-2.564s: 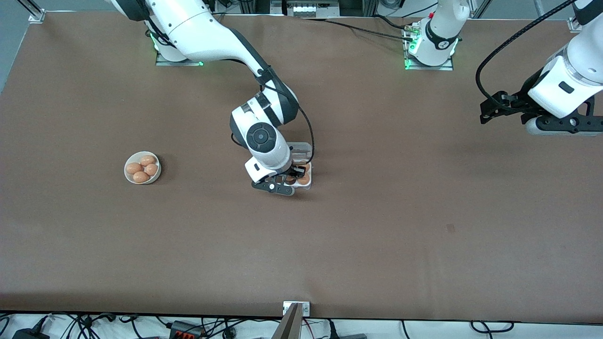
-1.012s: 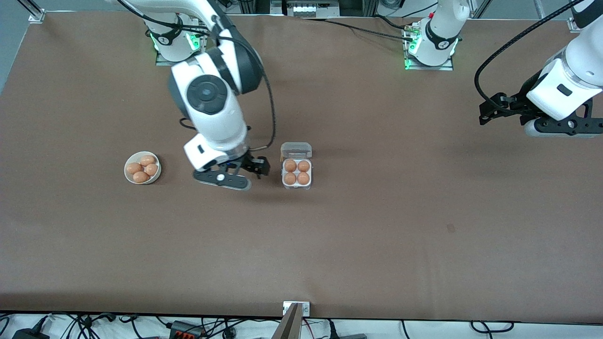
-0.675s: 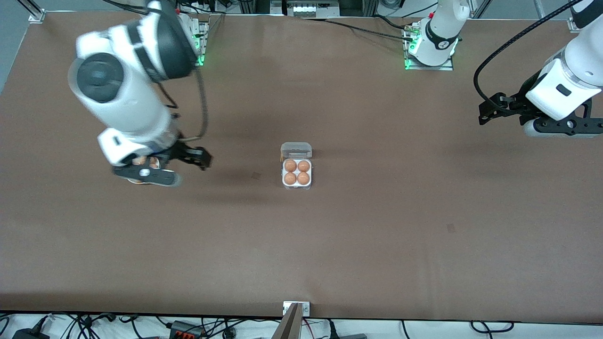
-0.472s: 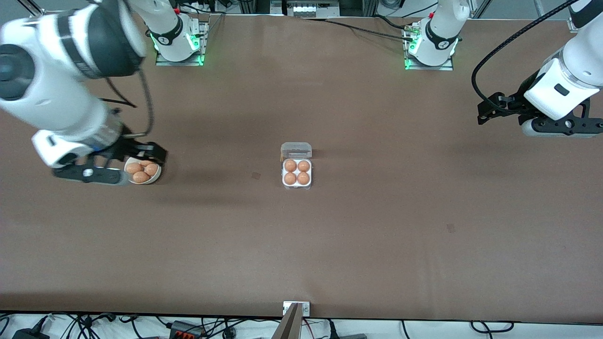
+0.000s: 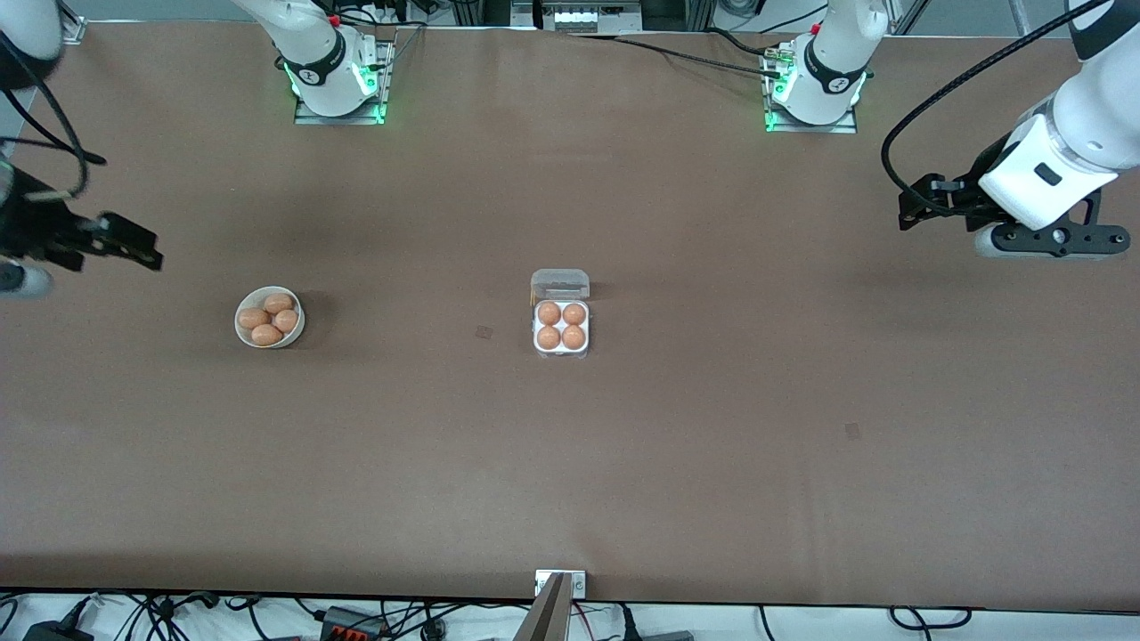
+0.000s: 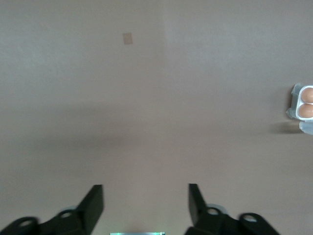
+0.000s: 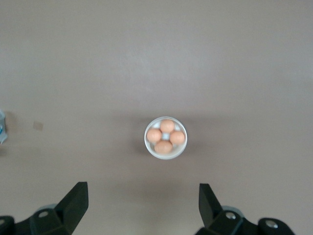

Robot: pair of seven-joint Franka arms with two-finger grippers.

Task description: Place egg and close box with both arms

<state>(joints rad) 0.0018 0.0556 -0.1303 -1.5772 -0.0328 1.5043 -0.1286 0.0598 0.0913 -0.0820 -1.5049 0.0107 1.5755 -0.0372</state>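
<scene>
The clear egg box (image 5: 561, 352) sits at the table's middle with its lid (image 5: 559, 284) lying open on the side toward the robots' bases. Every cell holds a brown egg (image 5: 549, 313). My right gripper (image 7: 142, 200) is open and empty, high over the right arm's end of the table, and it shows at the left edge of the front view (image 5: 18, 278). My left gripper (image 5: 1038, 240) is open and empty in its wrist view (image 6: 144, 200), high over the left arm's end. The left wrist view catches the box's edge (image 6: 295, 105).
A round white bowl (image 5: 291, 337) with several brown eggs stands toward the right arm's end, level with the box. It also shows in the right wrist view (image 7: 165, 156). Bare brown table lies between bowl and box.
My right arm has swung away from the box, past the bowl, out to the right arm's end of the table. The left gripper has drifted slightly toward the middle.
</scene>
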